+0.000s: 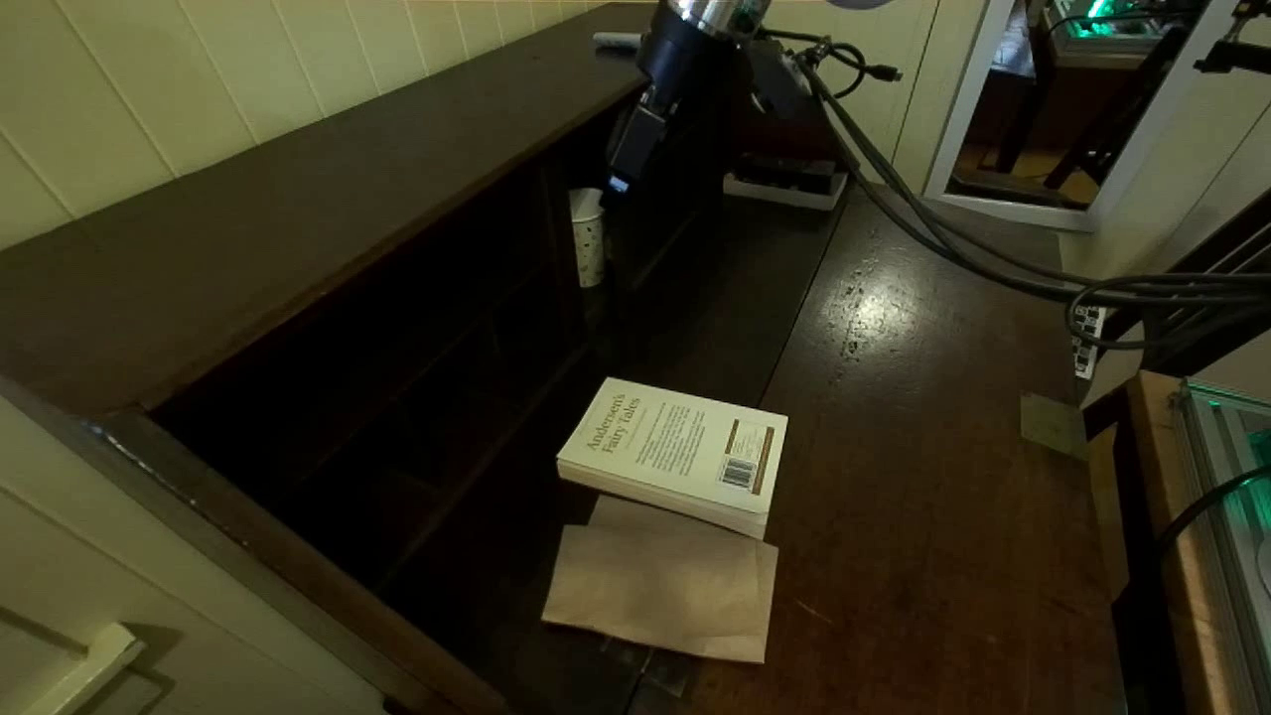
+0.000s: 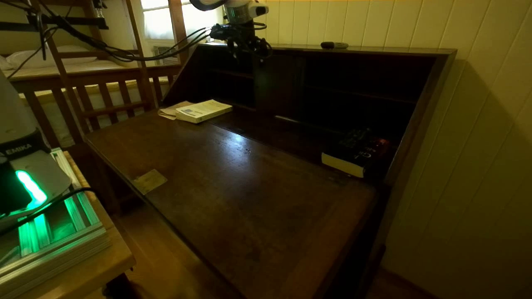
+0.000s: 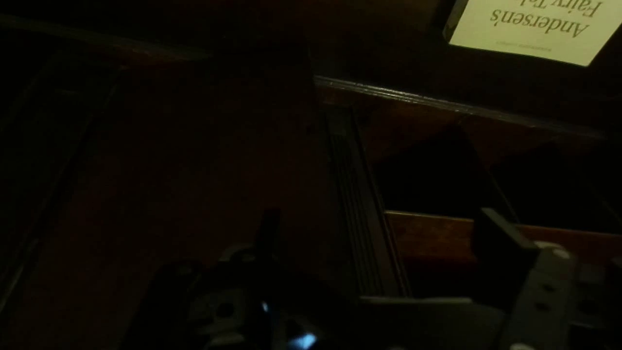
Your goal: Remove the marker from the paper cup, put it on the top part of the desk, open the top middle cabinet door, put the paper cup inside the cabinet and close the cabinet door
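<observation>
Wrist view, left to right: door [image 3: 204, 160], looks ajar to me; then end effector [image 3: 379, 221], released, fingers spread, nothing seen between them. Can't tell if it touches the door.

Cup [image 1: 588, 238] shows only in an exterior view: upright inside the middle cabinet [image 1: 562, 248] at the bench's [image 1: 923, 447] back edge, partly hidden, by the door as far as I can tell. Nothing sticks up past its rim. Marker [image 1: 616, 41] lies on the ledge [image 1: 328, 199] capping that edge. My read: only closing the door is left.

Handling, my guess: cup very light, thin-walled, dents easily, tips if bumped. If it needs moving, pinch softly mid-wall, below the rim. Marker light, hard, smooth, may roll; take it across the middle. Door stiff, no grip needed; push flat near the free edge, slowly.

Other stuff, in an exterior view, left to right: brown paper [image 2: 169, 112] and white book [image 2: 203, 110] near the bench's back left corner, touching or nearly; black book [image 2: 353, 155] by the back right corner.

Count: 1 cup, 1 marker, 1 middle door, 1 ledge, 2 books, 1 brown paper, 1 end effector. Too dark inside to count more.
</observation>
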